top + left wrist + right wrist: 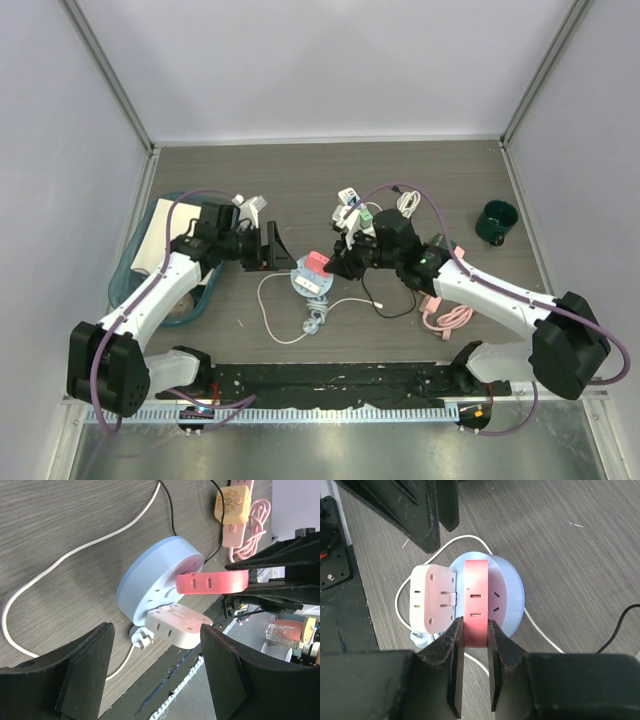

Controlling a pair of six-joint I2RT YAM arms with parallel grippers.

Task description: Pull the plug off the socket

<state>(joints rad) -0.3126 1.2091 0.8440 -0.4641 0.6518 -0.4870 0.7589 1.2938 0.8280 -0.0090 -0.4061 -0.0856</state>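
A round blue socket is held up above the table with a red plug and a white plug standing in its face. My right gripper is shut on the red plug, one finger on each side, beside the white plug on the socket. My left gripper is open and empty just left of the socket. In the left wrist view its fingers straddle the near side of the socket, with the white plug and red plug ahead.
The socket's white cable loops toward the near edge. A pink cable and a black cable lie to the right. White chargers sit behind, a green mug at the far right, a teal basket at the left.
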